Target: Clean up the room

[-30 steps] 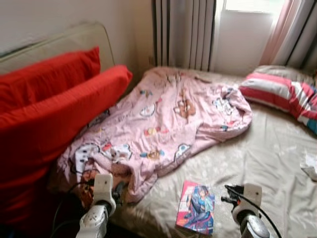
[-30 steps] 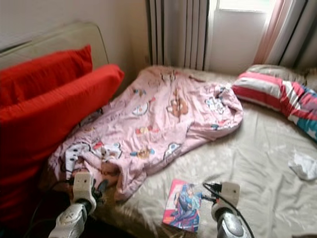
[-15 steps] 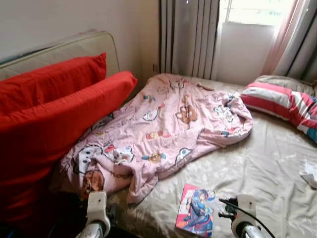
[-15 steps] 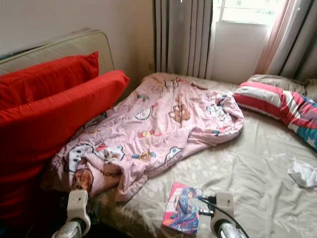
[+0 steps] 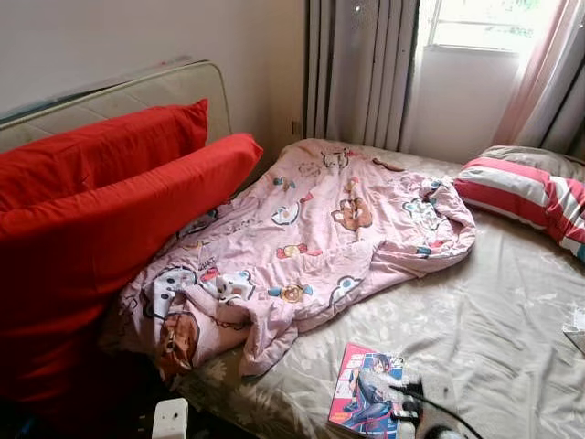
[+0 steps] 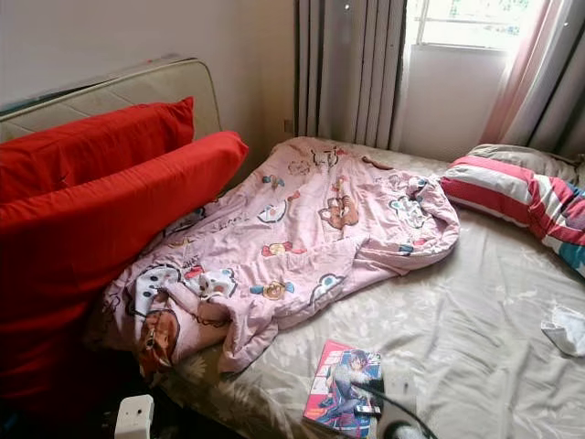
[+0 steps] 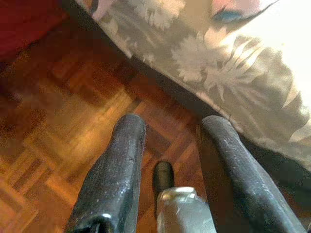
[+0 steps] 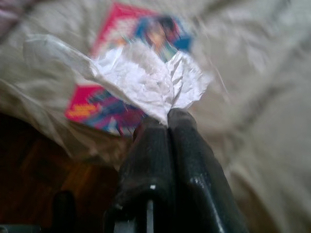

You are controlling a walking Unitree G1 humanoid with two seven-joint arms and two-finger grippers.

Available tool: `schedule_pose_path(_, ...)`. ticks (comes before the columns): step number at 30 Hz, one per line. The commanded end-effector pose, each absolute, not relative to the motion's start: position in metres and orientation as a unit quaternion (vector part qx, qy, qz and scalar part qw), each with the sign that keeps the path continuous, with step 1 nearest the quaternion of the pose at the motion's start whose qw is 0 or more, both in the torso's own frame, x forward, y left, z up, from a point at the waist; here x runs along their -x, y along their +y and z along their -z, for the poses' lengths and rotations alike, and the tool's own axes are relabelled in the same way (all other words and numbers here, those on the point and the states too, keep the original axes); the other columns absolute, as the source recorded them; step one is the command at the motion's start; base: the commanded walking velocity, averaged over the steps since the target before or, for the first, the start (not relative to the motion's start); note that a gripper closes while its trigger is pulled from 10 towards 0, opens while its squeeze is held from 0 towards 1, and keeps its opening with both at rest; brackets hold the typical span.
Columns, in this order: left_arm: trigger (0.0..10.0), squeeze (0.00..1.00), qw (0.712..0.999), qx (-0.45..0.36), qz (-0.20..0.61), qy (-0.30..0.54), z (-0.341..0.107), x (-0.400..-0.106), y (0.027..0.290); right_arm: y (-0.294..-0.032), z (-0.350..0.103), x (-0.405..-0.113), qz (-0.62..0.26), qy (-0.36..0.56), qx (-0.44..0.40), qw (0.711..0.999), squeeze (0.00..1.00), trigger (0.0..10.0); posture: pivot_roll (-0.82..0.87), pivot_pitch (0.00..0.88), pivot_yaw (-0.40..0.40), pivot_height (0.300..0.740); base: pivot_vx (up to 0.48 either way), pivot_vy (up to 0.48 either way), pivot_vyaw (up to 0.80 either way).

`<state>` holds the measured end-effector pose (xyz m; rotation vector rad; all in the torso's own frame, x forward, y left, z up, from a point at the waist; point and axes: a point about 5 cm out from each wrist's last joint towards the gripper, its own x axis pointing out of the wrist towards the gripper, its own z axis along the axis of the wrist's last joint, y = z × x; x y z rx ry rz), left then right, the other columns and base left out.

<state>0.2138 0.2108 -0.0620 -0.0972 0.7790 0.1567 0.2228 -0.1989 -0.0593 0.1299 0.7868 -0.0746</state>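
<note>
My right gripper [image 8: 167,116] is shut on a crumpled white tissue [image 8: 141,73], held over a comic book [image 8: 97,109] that lies near the bed's front edge [image 5: 366,398]. In the head views, the right wrist [image 6: 393,402] sits at the bottom edge beside that book. My left gripper [image 7: 167,124] is open and holds nothing. It hangs over the wooden floor [image 7: 58,121] beside the bed's flowered sheet [image 7: 218,73]. A second crumpled tissue [image 6: 567,329] lies on the bed at the far right.
A rumpled pink cartoon blanket [image 5: 311,238] covers the middle of the bed. Two big red pillows [image 5: 101,219] lean against the headboard on the left. A striped pillow [image 5: 526,187] lies at the back right, below the window and curtains [image 5: 366,73].
The whole picture has shifted, so the camera has moved. Both arms have sunk toward the bottom edge of the head views. The book and blanket lie as before.
</note>
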Motion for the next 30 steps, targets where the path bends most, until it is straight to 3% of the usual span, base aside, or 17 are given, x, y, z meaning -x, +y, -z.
schedule_pose_path(1, 10.0, 0.0, 0.911, 0.039, -0.082, 0.403, 0.067, -0.203, 0.221, -0.204, 0.065, -0.214, 0.064, 0.398, -0.083, 0.911, 0.0, 10.0, -0.06, 0.0, 0.005, 0.74, 0.0, 0.0, 0.0)
schedule_pose_path(12, 10.0, 0.0, 0.897, 0.037, -0.096, 0.429, 0.073, -0.184, 0.237, -0.205, 0.076, -0.193, 0.085, 0.419, -0.1, 0.898, 0.0, 10.0, -0.07, 0.0, 0.03, 0.74, 0.0, 0.0, 0.0)
schedule_pose_path(23, 10.0, 0.0, 0.894, 0.04, -0.096, 0.437, 0.076, -0.179, 0.236, -0.205, 0.071, -0.202, 0.064, 0.413, -0.087, 0.904, 0.0, 10.0, -0.06, 0.0, 0.019, 0.74, 0.0, 0.273, 0.0)
schedule_pose_path(30, 10.0, 0.0, 0.898, 0.039, -0.086, 0.43, 0.073, -0.192, 0.225, -0.203, 0.071, -0.204, 0.061, 0.412, -0.088, 0.905, 0.0, 10.0, -0.06, 0.0, 0.022, 0.74, 0.0, 0.277, 0.69)
